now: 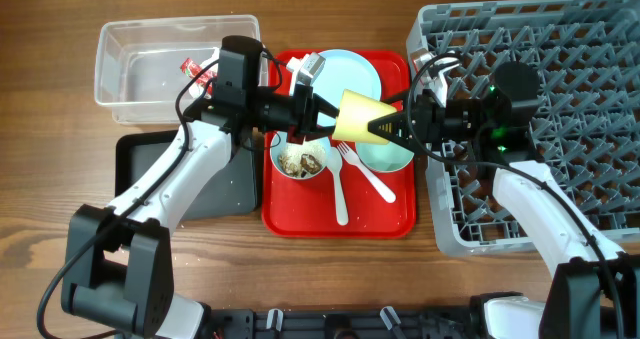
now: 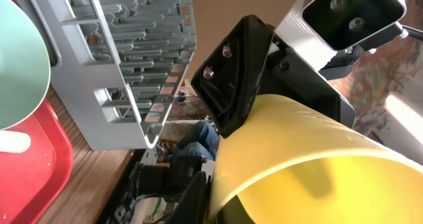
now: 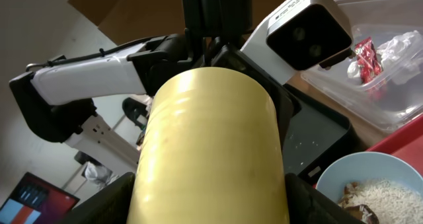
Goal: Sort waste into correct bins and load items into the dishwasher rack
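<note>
The small yellow cup [image 1: 360, 119] hangs on its side above the red serving tray [image 1: 290, 219], held between both arms. My left gripper [image 1: 325, 119] is shut on its wide rim, one finger outside the rim in the left wrist view [image 2: 218, 197]. My right gripper [image 1: 398, 129] is shut on the cup's body, a finger on each side [image 3: 211, 197]. On the tray lie a pale blue plate [image 1: 350, 69], a mint green bowl [image 1: 385, 157], a pale blue bowl [image 1: 300, 161] with food scraps and rice, a white fork [image 1: 365, 174] and a spoon [image 1: 338, 189].
The grey dishwasher rack [image 1: 570, 39] fills the right side. The clear tub [image 1: 130, 59] at the back left holds a red wrapper [image 1: 190, 67] and white tissue. The black tray [image 1: 140, 159] lies in front of the tub, under my left arm.
</note>
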Robot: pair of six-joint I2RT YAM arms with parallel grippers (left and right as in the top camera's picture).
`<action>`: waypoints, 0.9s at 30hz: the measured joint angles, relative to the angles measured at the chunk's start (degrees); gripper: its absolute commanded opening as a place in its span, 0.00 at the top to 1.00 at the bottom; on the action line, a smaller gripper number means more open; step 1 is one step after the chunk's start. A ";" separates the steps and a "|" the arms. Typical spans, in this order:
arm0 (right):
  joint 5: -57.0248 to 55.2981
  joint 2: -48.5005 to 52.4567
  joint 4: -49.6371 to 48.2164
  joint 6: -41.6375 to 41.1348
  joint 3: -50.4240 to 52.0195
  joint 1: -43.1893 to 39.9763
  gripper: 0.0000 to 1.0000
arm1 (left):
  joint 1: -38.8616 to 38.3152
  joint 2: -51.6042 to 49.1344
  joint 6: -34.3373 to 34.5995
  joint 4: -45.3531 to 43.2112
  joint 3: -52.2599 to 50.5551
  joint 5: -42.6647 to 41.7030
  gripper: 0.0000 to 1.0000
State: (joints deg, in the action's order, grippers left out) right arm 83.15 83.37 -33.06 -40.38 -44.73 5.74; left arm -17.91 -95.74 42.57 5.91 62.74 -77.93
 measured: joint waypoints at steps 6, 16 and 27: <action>2.16 0.00 0.00 -2.40 0.00 0.09 0.51 | -0.11 0.00 0.42 -0.11 0.00 1.36 0.71; 2.10 0.04 0.35 -3.54 0.00 -0.04 0.27 | -0.15 0.04 0.20 -0.39 0.09 -0.09 0.96; 1.40 0.04 0.20 -3.52 0.00 -0.09 0.23 | -0.33 0.04 0.83 -1.09 0.07 1.38 0.96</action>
State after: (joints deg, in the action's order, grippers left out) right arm 84.55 83.42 -32.86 -43.90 -44.73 5.65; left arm -18.24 -95.70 43.40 4.82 62.81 -76.55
